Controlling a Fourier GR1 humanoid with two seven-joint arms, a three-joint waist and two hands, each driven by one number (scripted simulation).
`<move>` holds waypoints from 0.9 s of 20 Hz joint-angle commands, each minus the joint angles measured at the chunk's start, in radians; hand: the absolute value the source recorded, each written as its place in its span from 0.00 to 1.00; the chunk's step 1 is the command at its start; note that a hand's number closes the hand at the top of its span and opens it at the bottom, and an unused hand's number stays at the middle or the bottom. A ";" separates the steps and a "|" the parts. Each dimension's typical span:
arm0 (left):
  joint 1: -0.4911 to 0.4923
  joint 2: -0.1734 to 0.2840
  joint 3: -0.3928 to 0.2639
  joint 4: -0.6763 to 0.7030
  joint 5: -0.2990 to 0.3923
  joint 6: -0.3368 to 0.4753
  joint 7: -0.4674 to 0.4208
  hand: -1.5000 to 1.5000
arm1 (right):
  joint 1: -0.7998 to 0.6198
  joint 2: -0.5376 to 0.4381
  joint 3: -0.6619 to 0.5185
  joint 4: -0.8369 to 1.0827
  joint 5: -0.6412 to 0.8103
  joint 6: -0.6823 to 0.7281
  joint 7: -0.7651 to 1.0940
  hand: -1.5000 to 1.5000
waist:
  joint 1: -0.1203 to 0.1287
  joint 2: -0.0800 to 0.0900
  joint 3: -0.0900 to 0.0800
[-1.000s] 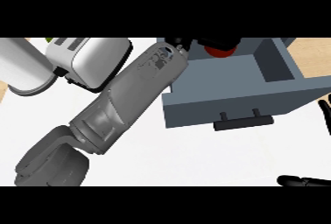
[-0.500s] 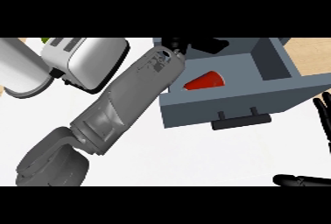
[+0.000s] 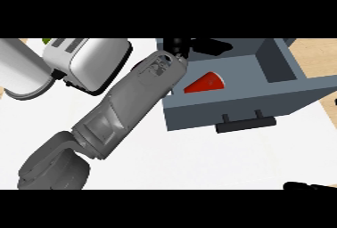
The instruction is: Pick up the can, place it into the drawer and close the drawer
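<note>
Red can (image 3: pixel 205 83) lies inside the open grey drawer (image 3: pixel 309 87) | left hand (image 3: pixel 187 45) over the drawer's far wall, fingers apart, holding nothing | right hand (image 3: pixel 308 186) at lower edge, finger state indiscernible | step: placement done; next, withdraw and push the handle (image 3: pixel 245 124) | white toaster (image 3: pixel 89 58) beside the forearm.

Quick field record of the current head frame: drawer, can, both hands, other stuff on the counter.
drawer: open, grey, dark handle on its front
can: red, lying inside the drawer, only part shows above the drawer's front wall
left hand: black, over the drawer's far edge, apart from the can; fingers not readable
right hand: only a black bit at the view's lower right edge; fingers not readable
toaster: white, on the counter left of the drawer
task state: can in drawer, drawer not yet closed
</note>
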 commanded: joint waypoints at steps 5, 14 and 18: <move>-0.007 0.000 0.008 -0.029 0.069 0.015 -0.016 0.00 | -0.016 -0.075 0.053 -0.061 0.191 0.017 -0.060 0.00 | 0.018 -0.002 -0.001; -0.014 0.000 0.011 -0.074 0.126 0.067 -0.067 0.00 | -0.083 -0.136 0.153 0.027 0.502 -0.032 -0.151 0.00 | 0.059 -0.008 -0.001; -0.053 0.000 0.000 -0.060 0.117 0.059 -0.031 0.00 | -0.134 -0.170 0.232 0.092 0.685 -0.054 -0.126 0.00 | 0.088 -0.012 -0.001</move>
